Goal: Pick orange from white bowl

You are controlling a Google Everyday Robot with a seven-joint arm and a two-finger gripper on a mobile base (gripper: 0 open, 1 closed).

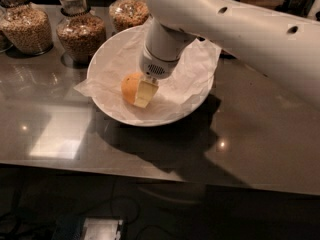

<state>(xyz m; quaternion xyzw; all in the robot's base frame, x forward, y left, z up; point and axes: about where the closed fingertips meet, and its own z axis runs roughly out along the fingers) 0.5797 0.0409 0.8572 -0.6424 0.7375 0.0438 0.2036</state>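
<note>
**Gripper down inside the bowl, against the orange**

Orange [129,85] is sitting in the white bowl [192,106], toward the nine o'clock side of the crinkled paper [120,54]. The gripper [143,94] is hanging down against the fruit's three o'clock side, partly covering it; whether it is clenched or released I cannot tell. The arm [235,21] is crossing above the bowl's one o'clock rim. Paper is spilling over the rim at nine o'clock. Glass jars [80,34] are crowding the rim from ten to twelve o'clock. The grey table [260,134] is stretching wide from three round to eight o'clock.
</note>
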